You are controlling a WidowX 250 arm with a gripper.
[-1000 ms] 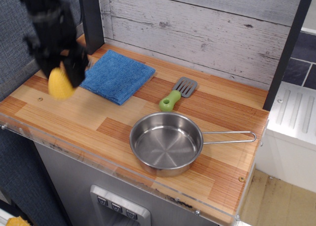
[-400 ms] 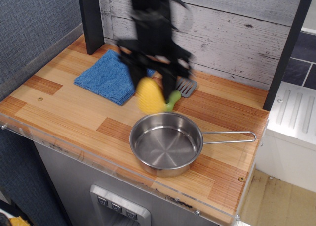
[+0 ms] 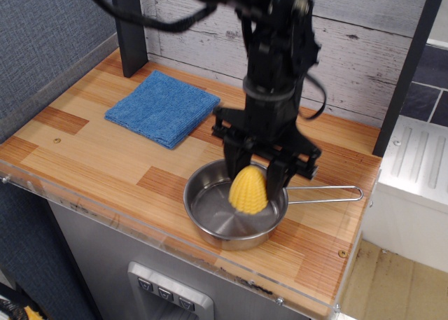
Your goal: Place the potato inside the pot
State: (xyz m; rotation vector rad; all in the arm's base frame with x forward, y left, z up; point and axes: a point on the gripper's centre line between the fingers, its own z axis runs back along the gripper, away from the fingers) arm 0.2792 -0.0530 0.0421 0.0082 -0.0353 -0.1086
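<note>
While the black arm blocks the middle of the view, the green-handled spatula seen earlier is hidden behind it, and the arm's upper part is cut off at the top edge. The end effector [image 3: 252,171] is clenched on the potato [image 3: 248,190], its fingers [image 3: 234,157] pressed to both sides. The potato hangs point-up inside the rim of the pot [image 3: 210,225]; whether it touches the bottom is unclear. Moments ago it was beside the blue cloth [image 3: 163,106], short of the pot. The pot sits unmoved on the tabletop [image 3: 91,152].
</note>
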